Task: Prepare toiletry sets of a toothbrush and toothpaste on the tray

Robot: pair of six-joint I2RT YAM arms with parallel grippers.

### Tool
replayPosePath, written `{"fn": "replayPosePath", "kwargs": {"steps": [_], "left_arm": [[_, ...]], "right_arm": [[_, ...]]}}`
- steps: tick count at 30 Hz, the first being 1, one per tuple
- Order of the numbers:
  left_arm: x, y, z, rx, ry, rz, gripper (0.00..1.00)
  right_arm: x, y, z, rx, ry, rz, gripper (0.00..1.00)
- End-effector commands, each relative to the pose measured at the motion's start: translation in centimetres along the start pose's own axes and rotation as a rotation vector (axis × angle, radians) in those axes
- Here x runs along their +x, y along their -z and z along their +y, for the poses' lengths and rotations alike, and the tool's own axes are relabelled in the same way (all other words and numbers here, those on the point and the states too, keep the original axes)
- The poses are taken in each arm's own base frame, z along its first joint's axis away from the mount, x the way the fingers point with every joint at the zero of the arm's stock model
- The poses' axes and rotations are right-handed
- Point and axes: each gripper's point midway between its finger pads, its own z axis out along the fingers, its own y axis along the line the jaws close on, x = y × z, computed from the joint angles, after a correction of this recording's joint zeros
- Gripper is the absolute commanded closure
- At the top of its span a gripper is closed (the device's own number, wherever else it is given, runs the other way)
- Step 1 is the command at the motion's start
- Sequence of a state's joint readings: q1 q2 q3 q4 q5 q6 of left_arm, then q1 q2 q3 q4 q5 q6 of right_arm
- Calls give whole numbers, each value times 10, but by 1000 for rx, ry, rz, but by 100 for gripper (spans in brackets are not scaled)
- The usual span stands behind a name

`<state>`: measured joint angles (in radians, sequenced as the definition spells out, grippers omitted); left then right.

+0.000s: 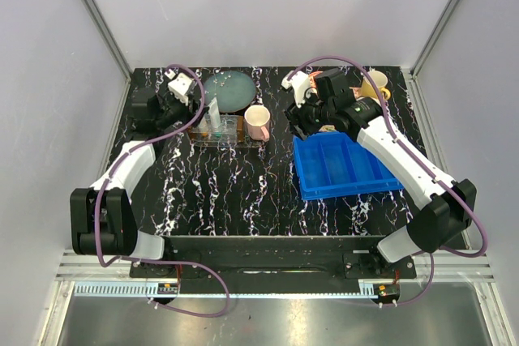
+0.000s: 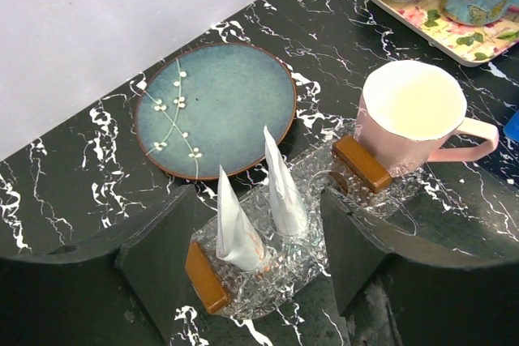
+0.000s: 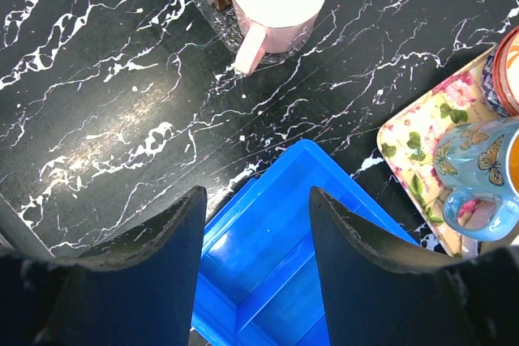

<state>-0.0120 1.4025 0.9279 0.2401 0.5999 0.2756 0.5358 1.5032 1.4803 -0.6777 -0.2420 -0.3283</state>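
The clear tray (image 2: 328, 224) with brown rack ends (image 2: 205, 275) lies on the black marble table; it also shows in the top view (image 1: 231, 137). Two white toothpaste tubes stand cap-down in its rack: one with orange-red print (image 2: 237, 228), one beside it (image 2: 284, 192). Their caps are hidden. My left gripper (image 2: 258, 196) is open, its fingers (image 2: 162, 257) well above the tray, not touching the tubes; it sits at the tray's left end in the top view (image 1: 195, 119). My right gripper (image 3: 255, 194) is open and empty over the blue bin's corner. No toothbrush is in view.
A pink mug (image 2: 413, 111) stands at the tray's right end. A teal plate (image 2: 215, 107) lies behind the tray. The blue bin (image 1: 340, 166) sits right of centre; the part I see is empty. A patterned tray (image 3: 422, 151) holds a butterfly mug (image 3: 478, 176) and a bowl.
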Motion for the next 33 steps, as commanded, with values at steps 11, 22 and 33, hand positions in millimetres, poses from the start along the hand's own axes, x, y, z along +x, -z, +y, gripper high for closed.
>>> {"fn": "replayPosePath", "kwargs": {"steps": [11,22,33], "left_arm": [[-54,13,-18,83,68,-49,33],[-92,56,-49,145,94,-54,32],[-96,76,-50,101,114,34,32]], "right_arm": [[-5,43,-45,200,20,-20,40],[53,85,-104,376,-161,75,40],[142,129,-143,529,-374,262,42]]}}
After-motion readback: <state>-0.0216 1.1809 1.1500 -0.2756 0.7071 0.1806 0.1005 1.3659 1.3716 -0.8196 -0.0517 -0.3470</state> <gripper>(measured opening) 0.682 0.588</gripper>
